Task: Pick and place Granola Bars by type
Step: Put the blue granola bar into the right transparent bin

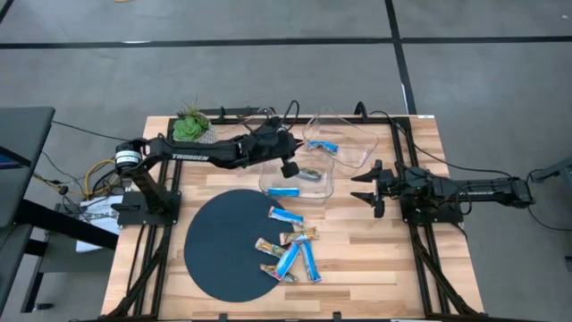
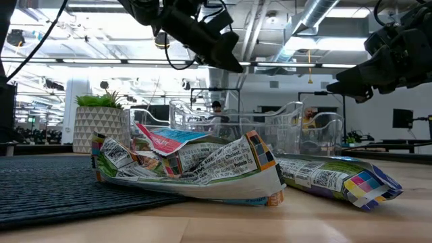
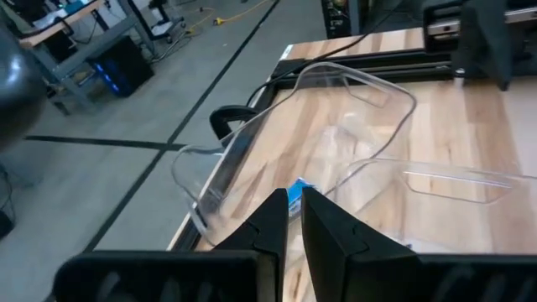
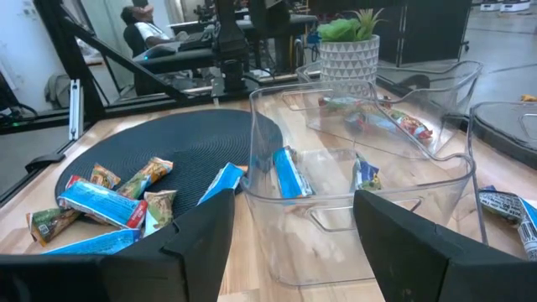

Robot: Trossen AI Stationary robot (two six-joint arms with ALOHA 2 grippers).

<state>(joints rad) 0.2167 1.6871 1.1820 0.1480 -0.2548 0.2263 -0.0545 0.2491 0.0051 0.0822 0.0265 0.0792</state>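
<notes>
A wooden table fills the frame's centre, a round dark mat on its lower left. Three clear plastic bins sit above centre: two far bins and the near bin, each already holding a bar or two. The left gripper hangs over the near bin, fingers pressed together, empty. The right gripper waits right of centre, fingers spread. The granola bars lie heaped at the mat's right edge: probably light, crinkly, slippery; best pinched across the middle.

Granola Bars lie on mat, near bins.
</notes>
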